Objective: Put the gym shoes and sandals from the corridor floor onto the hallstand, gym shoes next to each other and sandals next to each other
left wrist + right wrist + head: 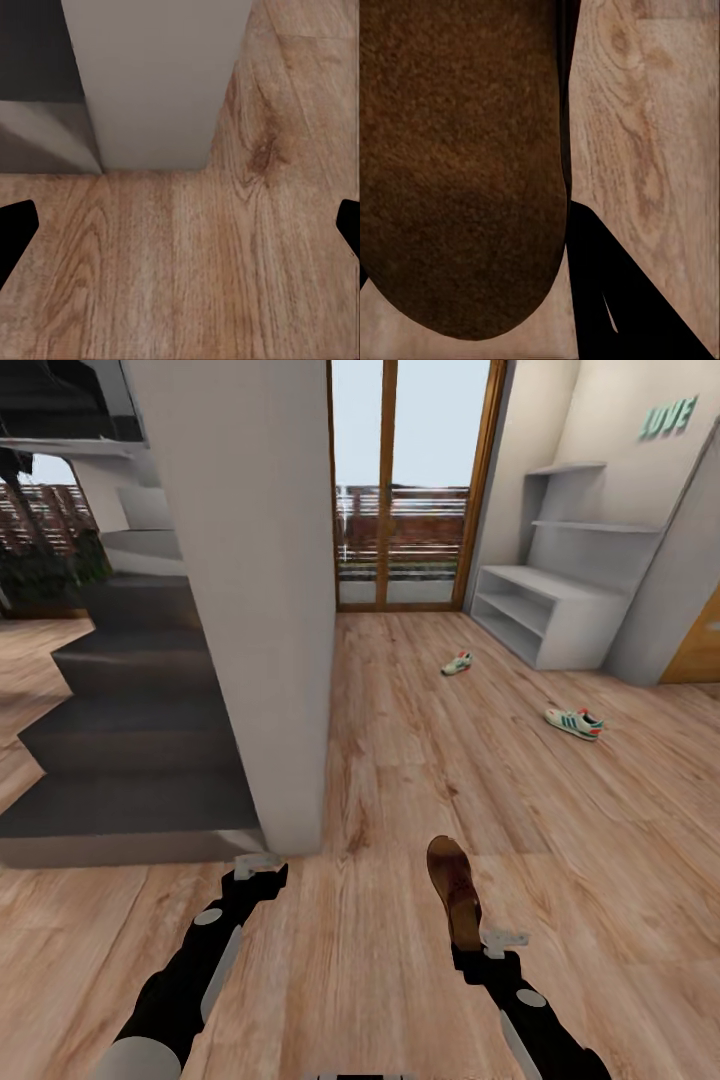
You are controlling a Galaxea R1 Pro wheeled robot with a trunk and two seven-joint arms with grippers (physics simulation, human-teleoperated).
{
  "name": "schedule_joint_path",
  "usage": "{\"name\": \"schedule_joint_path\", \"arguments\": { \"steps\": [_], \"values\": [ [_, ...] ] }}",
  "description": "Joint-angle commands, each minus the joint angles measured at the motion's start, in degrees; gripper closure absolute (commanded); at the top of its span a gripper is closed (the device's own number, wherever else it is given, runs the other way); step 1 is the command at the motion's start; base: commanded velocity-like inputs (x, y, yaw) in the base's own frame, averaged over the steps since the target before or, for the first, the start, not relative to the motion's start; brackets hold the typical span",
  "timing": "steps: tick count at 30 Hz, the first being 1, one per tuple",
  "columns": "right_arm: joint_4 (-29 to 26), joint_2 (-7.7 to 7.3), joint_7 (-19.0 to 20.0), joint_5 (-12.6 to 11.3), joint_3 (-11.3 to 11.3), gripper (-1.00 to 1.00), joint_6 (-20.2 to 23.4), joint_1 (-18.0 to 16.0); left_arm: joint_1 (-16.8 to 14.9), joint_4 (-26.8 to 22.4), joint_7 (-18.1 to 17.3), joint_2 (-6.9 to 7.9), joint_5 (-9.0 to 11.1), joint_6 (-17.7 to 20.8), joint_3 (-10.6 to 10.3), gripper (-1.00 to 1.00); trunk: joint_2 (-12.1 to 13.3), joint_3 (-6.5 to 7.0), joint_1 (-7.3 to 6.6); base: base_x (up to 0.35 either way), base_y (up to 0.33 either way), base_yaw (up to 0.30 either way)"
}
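Observation:
My right gripper (463,943) is shut on the heel end of one dark brown sandal (453,887), which points forward above the corridor floor (400,780). In the right wrist view the sandal (457,165) sits close up, with one black finger (615,300) beside it. The other sandal is out of view. Two white gym shoes with teal stripes lie apart on the floor, one (458,663) nearer the hallstand (545,610) and one (575,722) further right. My left gripper (262,870) is open and holds nothing; in the left wrist view its fingertips (15,225) stand wide apart over planks.
A grey pillar (250,610) stands just ahead of my left gripper, with dark stairs (130,740) to its left. A glass balcony door (410,480) closes the far end. A wooden door (700,650) is right of the hallstand.

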Motion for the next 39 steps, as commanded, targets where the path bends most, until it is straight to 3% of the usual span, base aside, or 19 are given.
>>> {"name": "schedule_joint_path", "arguments": {
  "steps": [1,10,39],
  "values": [
    [0.0,0.01,-0.1,-0.2,0.0,1.0,0.1,0.0,0.0,-0.1,0.0,-0.02,0.2,0.3,0.1,-1.0,0.0,-0.05,-0.01,0.001,0.0,-0.272],
    [0.0,0.01,-0.1,-0.2,0.0,1.0,0.1,0.0,0.0,-0.1,0.0,-0.02,0.2,0.3,0.1,-1.0,0.0,-0.05,-0.01,0.089,0.0,-0.265],
    [0.0,0.01,-0.1,-0.1,0.0,1.0,0.1,0.0,0.0,-0.1,-0.1,-0.02,0.2,0.3,0.0,-1.0,0.0,1.04,-0.01,0.339,-0.029,-0.076]
  ]
}}
